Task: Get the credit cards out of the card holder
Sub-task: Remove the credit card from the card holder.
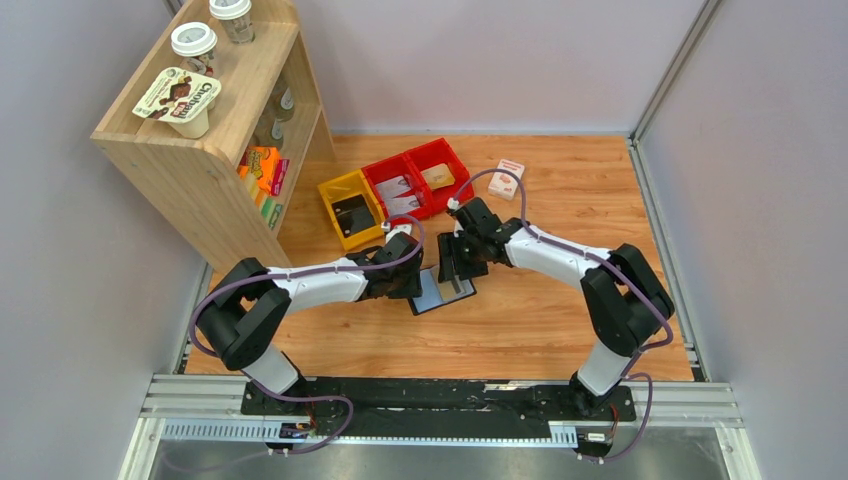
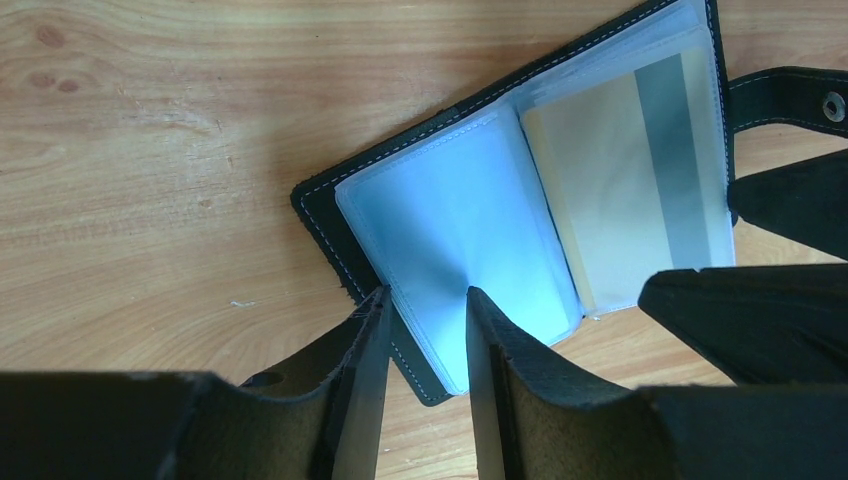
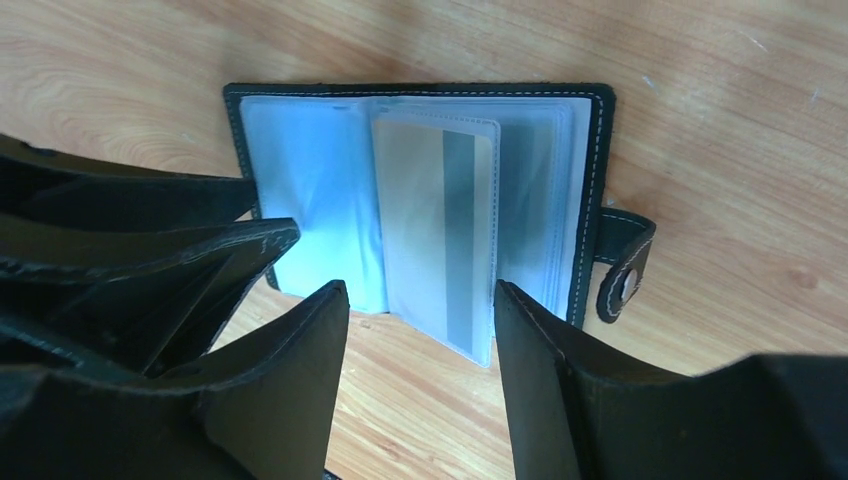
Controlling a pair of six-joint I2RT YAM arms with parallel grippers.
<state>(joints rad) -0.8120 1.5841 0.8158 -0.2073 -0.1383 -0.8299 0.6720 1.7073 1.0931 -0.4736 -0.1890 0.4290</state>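
1. You have one card holder (image 1: 438,293), lying open on the table (image 1: 560,320) between your two grippers.
2. One tan card (image 3: 425,215) shows, still inside a clear sleeve.
3. Your left gripper (image 2: 425,305) has its fingers apart at the left flap's lower edge. You cannot tell whether they pinch it.
4. Your right gripper (image 3: 420,290) is released, with one finger on either side of that sleeve.

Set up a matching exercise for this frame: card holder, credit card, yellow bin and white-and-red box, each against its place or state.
1. card holder
2. credit card
3. yellow bin
4. white-and-red box

a. inside a clear sleeve
b. closest to the wooden shelf
c. lying open on the table
d. beside the red bins, on the right arm's side

Pairs: 1-c, 2-a, 3-b, 4-d
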